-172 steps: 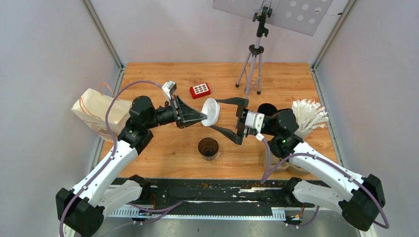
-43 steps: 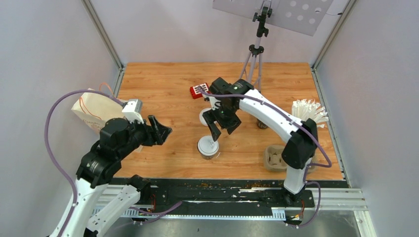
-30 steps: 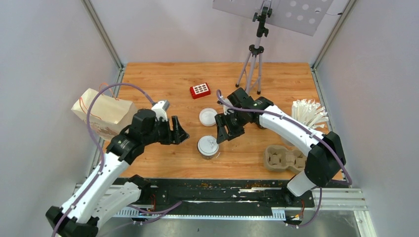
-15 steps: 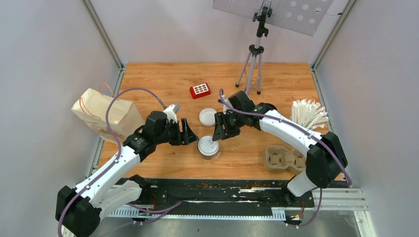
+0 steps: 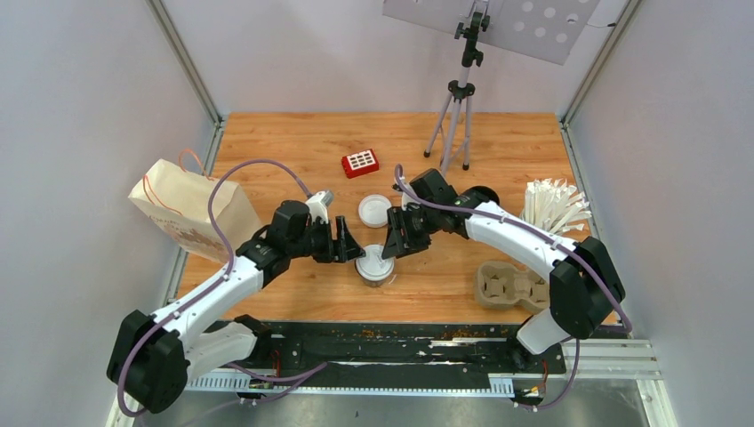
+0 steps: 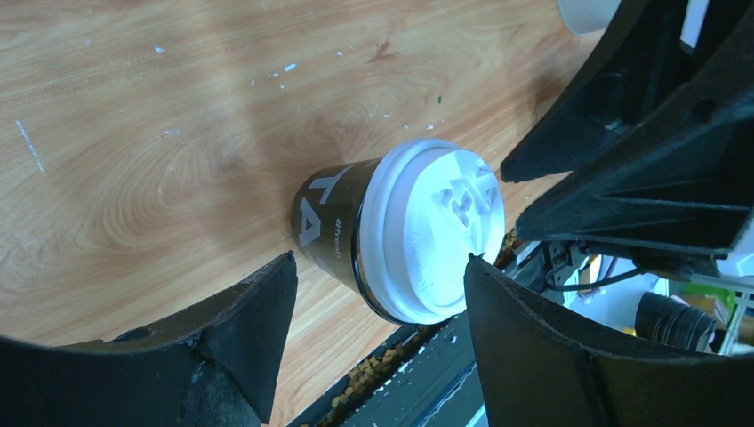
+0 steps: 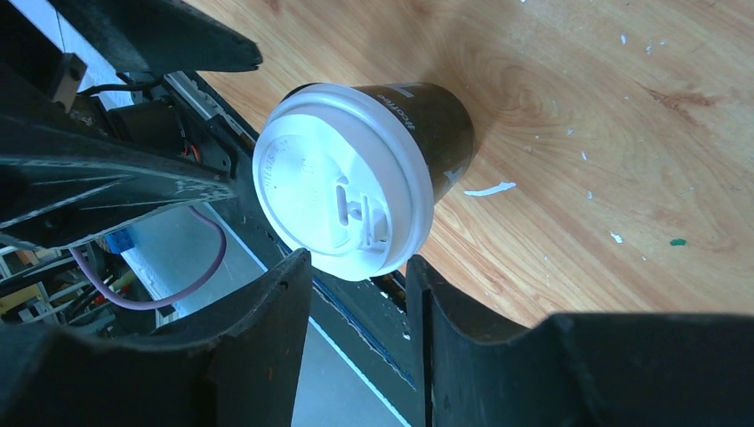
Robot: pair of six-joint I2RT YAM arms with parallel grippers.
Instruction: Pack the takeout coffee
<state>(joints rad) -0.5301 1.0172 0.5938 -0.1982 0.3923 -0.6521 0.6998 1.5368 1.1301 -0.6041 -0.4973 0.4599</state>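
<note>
Left gripper (image 5: 350, 250) first: its jaws stand wide apart, holding nothing. It reaches in low from the left, with the takeout coffee cup (image 5: 374, 265) right at its tips. Seen from its own wrist camera, the two black fingers (image 6: 236, 342) frame the cup on either side. Their tips are close to it but no grip is closed on it.

The right gripper (image 5: 392, 245) hangs over the cup from the far right side. Its jaws are parted by a narrow gap and clamp nothing that I can see. In its wrist view the rim of the white lid (image 7: 342, 191) sits right at the mouth of that gap. I cannot tell whether the fingertips touch it.

The cup stands upright on the wooden table (image 5: 293, 147), close to the near edge and about midway between the two arms. Its lid is seated on top, and pale letters show on its black wall. A loose lid (image 5: 374, 210) lies flat on the table just behind the cup, apart from it.

Off to the right rests the cardboard cup tray (image 5: 511, 285), with the cup of wrapped straws (image 5: 553, 207) behind that. A brown paper bag (image 5: 182, 206) sits at the left edge, and a small red box (image 5: 360, 163) lies farther back.
</note>
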